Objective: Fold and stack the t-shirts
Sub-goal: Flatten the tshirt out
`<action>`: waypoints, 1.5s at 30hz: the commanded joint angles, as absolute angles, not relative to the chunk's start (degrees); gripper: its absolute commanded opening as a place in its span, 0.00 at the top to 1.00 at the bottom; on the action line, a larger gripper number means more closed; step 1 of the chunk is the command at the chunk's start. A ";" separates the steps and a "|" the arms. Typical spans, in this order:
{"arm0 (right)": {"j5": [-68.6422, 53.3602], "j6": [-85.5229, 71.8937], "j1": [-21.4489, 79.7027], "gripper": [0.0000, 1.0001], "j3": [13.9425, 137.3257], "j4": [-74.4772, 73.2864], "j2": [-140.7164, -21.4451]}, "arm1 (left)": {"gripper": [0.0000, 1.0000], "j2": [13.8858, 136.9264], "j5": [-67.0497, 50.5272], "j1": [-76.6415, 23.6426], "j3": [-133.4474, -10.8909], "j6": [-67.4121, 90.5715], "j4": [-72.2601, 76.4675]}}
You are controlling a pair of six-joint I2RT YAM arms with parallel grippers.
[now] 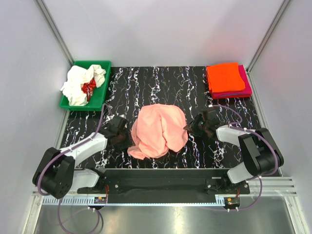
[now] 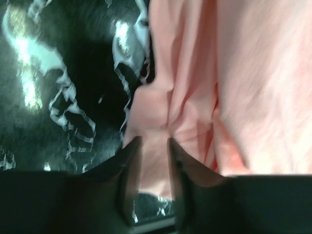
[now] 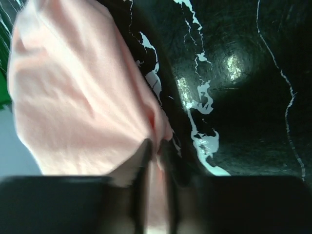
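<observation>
I've got both arms on the salmon-pink t-shirt, which is bunched up mid-table toward the near edge. My left gripper is pinched onto the cloth at its left edge, and the right gripper is clamped on a fold at its right side. The orange t-shirt sits folded on the magenta t-shirt in the far right corner. The white t-shirt and red t-shirt are crumpled in the green bin at the far left corner.

No text, label or number is legible — anywhere.
</observation>
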State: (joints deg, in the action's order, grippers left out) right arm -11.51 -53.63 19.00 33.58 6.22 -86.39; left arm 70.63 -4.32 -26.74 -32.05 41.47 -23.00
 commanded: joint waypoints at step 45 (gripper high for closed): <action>10.89 -40.09 18.81 1.00 54.99 -29.44 -48.77 | 1.00 73.92 3.85 -34.28 -38.29 38.68 -16.06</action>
